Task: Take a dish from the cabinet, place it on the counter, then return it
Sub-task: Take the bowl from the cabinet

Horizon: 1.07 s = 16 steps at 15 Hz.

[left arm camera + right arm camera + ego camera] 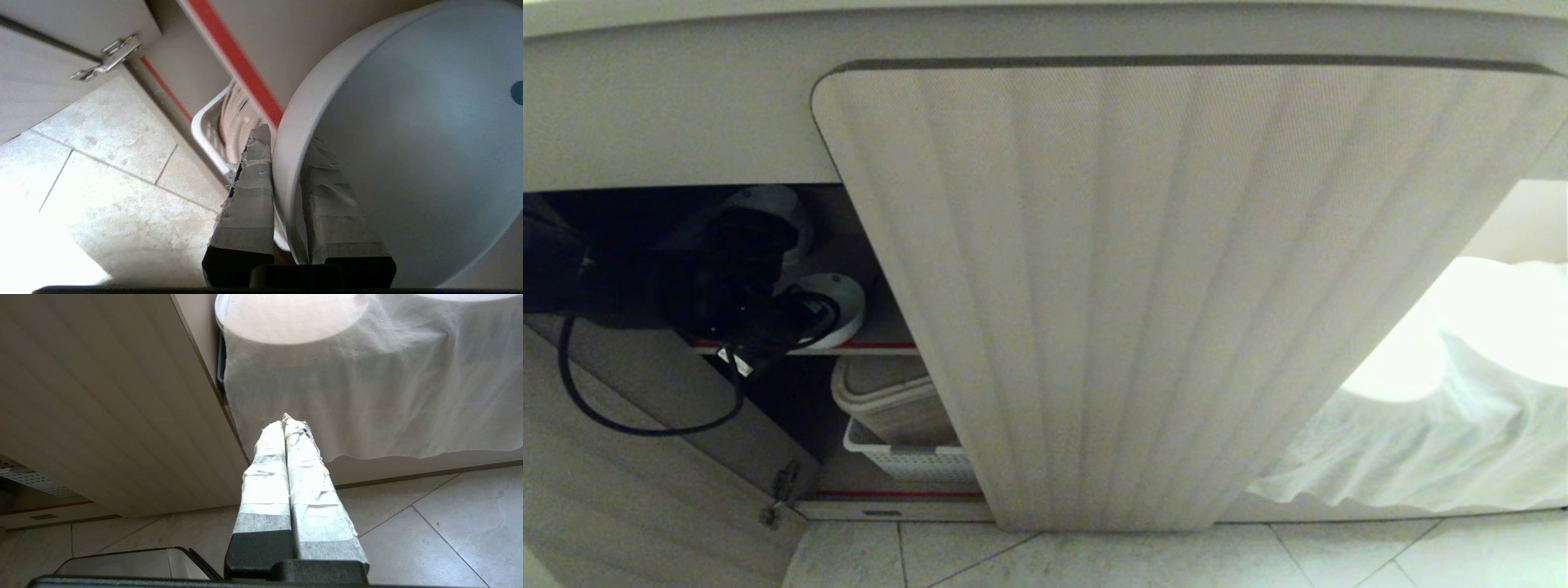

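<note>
White dish (408,143), no readable writing, pinched by left end effector (286,171).

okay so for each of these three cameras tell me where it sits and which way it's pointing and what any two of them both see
Head: high on the robot, facing down at the cabinet; left arm reaches in, left tool on the bowl.
Left wrist: behind the left tool, whose fingers pinch the bowl's rim above the floor.
Right wrist: behind the shut right tool, facing floor and white cloth.
Shared: head and right wrist both see the cloth.
</note>
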Tool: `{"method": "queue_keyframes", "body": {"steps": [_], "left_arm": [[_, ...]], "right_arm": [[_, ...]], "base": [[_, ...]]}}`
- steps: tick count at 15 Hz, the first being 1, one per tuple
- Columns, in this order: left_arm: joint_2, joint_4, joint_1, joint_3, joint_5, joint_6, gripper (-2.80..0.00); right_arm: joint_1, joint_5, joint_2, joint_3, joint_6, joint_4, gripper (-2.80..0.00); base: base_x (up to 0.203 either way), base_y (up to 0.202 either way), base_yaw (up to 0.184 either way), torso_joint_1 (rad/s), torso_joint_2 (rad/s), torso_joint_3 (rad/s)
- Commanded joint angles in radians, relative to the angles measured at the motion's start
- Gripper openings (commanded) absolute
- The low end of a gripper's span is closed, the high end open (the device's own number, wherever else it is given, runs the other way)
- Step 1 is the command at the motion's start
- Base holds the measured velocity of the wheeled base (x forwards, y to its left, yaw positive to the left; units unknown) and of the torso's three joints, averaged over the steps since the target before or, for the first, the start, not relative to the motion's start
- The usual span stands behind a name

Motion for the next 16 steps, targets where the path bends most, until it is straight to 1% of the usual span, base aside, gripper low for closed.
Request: {"method": "queue_keyframes", "body": {"steps": [1, 3, 9, 11, 16], "left_arm": [[-0.038, 0.000, -0.013, 0.032, 0.002, -0.021, -2.80], [-0.061, 0.000, -0.025, 0.060, 0.002, -0.037, -2.80], [-0.141, 0.000, -0.050, 0.140, 0.004, -0.041, -2.80], [-0.174, 0.002, -0.056, 0.150, 0.006, -0.061, -2.80], [-0.255, 0.001, -0.073, 0.257, 0.006, -0.065, -2.80]], "right_arm": [[0.000, 0.000, 0.000, 0.000, 0.001, 0.000, -2.80], [0.000, 0.000, 0.000, 0.000, 0.001, 0.000, -2.80], [0.000, 0.000, 0.000, 0.000, 0.001, 0.000, -2.80], [0.000, 0.000, 0.000, 0.000, 0.001, 0.000, -2.80], [0.000, 0.000, 0.000, 0.000, 0.001, 0.000, -2.80]], "base": [[0.000, 0.000, 0.000, 0.000, 0.00, 0.000], [0.000, 0.000, 0.000, 0.000, 0.00, 0.000], [0.000, 0.000, 0.000, 0.000, 0.00, 0.000], [0.000, 0.000, 0.000, 0.000, 0.00, 0.000], [0.000, 0.000, 0.000, 0.000, 0.00, 0.000]]}}
